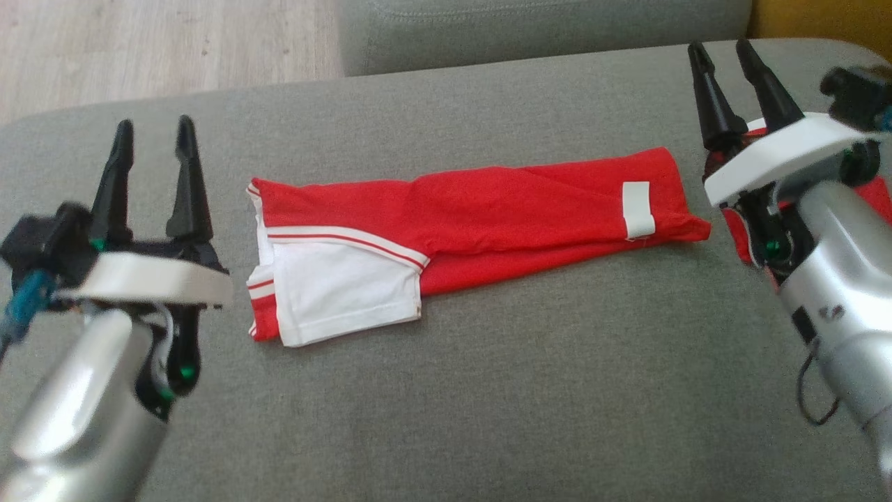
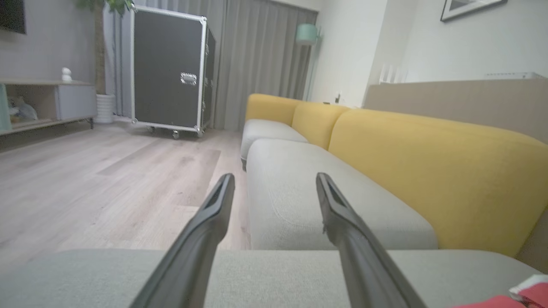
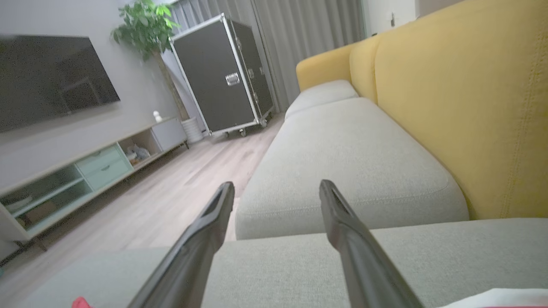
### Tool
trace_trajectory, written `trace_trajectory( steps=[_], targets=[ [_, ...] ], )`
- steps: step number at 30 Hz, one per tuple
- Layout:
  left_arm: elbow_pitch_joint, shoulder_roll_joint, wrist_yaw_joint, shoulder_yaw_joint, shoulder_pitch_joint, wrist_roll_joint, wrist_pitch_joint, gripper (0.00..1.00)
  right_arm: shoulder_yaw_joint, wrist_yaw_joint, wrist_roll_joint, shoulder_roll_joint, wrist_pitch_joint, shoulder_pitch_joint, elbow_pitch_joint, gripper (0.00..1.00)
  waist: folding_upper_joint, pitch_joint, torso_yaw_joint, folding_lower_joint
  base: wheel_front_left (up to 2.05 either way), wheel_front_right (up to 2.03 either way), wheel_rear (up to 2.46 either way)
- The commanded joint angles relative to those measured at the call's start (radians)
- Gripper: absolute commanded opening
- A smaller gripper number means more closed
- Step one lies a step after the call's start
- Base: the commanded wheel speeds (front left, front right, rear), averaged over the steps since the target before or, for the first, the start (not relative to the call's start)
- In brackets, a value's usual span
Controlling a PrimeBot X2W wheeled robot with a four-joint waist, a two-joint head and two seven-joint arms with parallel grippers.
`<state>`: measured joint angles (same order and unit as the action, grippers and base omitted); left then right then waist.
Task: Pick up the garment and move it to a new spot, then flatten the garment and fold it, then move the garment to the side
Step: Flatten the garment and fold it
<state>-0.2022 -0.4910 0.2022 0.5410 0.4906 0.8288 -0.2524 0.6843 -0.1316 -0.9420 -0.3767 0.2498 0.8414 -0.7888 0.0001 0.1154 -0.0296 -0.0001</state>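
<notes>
The garment (image 1: 488, 216), a red shirt with white sleeve and white stripes, lies folded into a long strip across the grey cushion (image 1: 488, 390). A white label sits near its right end. My left gripper (image 1: 155, 136) hovers just left of the shirt's white end, open and holding nothing. At the garment's right end my right gripper (image 1: 725, 56) stands open and empty too. A sliver of red cloth (image 2: 513, 301) shows at the bottom right of the left wrist view, beside the left gripper (image 2: 274, 182). The right gripper (image 3: 276, 188) points along the sofa.
A second red and white cloth (image 1: 879, 195) lies partly hidden behind my right arm. Beyond the cushion are another grey seat (image 3: 351, 162), yellow backrests (image 3: 471, 107), wooden floor (image 2: 107, 179), a black wheeled case (image 2: 169, 70) and a TV cabinet (image 3: 85, 171).
</notes>
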Motion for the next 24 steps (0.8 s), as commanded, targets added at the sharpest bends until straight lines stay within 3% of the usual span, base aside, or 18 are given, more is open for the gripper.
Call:
trace_trajectory(
  steps=[1,7,12,18,24],
  targets=[
    [0.042,0.001,-0.003,-0.096,-0.013,-0.044,-0.009,1.00,-0.066,0.001,0.050,0.019,0.011,-0.041,0.045,1.00,-0.0001,-0.009,-0.003,0.0001,0.00,0.00,0.00],
    [0.081,0.174,-0.068,-0.304,-0.239,-0.234,-0.009,1.00,-0.365,0.001,0.351,0.178,0.012,-0.325,0.208,1.00,-0.0001,-0.026,-0.016,0.0001,0.00,0.00,0.00],
    [0.083,0.296,-0.150,-0.441,-0.343,-0.342,-0.009,1.00,-0.480,0.001,0.538,0.284,0.012,-0.493,0.308,1.00,-0.0001,-0.020,-0.027,0.0001,0.00,0.00,0.00],
    [0.068,0.376,-0.260,-0.529,-0.362,-0.453,-0.009,1.00,-0.529,0.001,0.612,0.318,0.012,-0.530,0.348,1.00,-0.0001,-0.001,-0.023,0.0001,0.00,0.00,0.00],
    [0.051,0.415,-0.304,-0.556,-0.322,-0.511,-0.009,1.00,-0.592,0.001,0.695,0.324,0.011,-0.469,0.292,1.00,-0.0001,0.042,0.001,0.0001,0.00,0.00,0.00]
  ],
)
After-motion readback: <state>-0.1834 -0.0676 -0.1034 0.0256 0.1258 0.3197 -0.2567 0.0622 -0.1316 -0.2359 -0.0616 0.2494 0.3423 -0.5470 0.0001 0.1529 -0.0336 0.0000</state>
